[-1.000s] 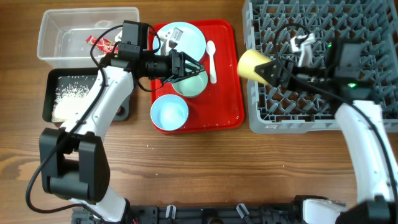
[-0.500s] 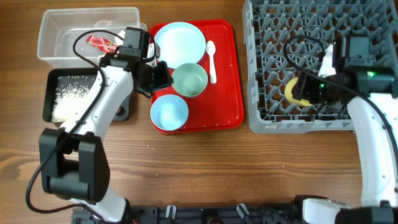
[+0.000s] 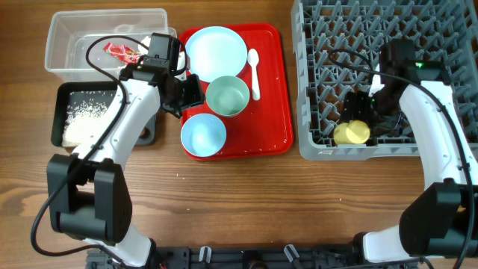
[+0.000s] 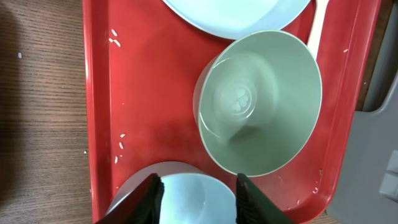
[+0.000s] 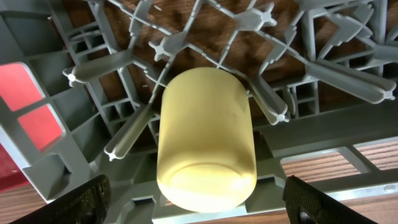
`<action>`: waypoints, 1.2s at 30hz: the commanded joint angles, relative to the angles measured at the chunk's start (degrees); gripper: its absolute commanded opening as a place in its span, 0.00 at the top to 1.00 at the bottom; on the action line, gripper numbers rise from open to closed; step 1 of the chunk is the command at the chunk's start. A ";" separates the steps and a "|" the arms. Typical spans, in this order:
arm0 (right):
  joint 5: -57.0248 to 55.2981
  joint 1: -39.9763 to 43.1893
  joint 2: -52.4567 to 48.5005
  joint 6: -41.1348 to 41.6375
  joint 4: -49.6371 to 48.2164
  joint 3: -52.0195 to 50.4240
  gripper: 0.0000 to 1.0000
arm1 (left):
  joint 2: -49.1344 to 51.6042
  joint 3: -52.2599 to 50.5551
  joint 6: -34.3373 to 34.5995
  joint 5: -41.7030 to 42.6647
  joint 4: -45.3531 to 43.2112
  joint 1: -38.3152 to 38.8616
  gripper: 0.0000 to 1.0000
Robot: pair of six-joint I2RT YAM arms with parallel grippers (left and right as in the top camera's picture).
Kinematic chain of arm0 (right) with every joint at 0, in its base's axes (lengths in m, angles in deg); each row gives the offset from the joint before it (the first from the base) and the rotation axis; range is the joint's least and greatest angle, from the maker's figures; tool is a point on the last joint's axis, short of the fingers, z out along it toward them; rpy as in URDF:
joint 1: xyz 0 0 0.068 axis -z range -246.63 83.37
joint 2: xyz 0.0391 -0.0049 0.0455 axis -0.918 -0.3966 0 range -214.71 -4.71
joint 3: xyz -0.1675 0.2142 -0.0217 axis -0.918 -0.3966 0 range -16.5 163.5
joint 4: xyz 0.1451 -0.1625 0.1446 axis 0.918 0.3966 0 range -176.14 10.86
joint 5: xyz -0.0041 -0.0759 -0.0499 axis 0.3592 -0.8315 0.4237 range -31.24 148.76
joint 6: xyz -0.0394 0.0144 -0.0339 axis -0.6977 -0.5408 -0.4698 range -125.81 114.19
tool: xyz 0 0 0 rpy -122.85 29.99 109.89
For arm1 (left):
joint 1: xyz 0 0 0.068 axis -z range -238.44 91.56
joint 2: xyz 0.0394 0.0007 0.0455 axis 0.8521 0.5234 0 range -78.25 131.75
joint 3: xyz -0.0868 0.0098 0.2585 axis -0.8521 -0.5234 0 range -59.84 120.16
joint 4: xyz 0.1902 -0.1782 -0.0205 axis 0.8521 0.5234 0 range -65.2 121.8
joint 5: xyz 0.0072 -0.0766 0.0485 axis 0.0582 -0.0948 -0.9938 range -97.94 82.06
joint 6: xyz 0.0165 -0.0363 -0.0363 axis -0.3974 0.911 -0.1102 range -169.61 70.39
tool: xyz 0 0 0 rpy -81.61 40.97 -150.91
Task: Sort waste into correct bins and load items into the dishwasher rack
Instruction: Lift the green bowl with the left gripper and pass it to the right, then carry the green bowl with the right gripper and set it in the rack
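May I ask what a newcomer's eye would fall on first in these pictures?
The bright red tray in the middle of the table stands out, carrying a plate, a green bowl and a blue bowl. Next comes the yellow cup, resting among the pegs at the near edge of the grey rack on the right.

the overhead camera is looking straight down on the whole table (image 3: 239,217). the left wrist camera is facing down, close over the red tray (image 4: 143,93) and pale green bowl (image 4: 261,106), left of centre overhead. the right wrist camera is looking closely at the small yellow cup (image 5: 205,137) in the dishwasher rack (image 5: 323,74), lower right overhead.
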 commanded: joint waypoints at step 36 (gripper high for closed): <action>8.13 -31.17 -34.18 19.45 -27.98 20.39 0.88 | -19.47 0.52 -0.31 -0.96 4.74 -29.33 0.00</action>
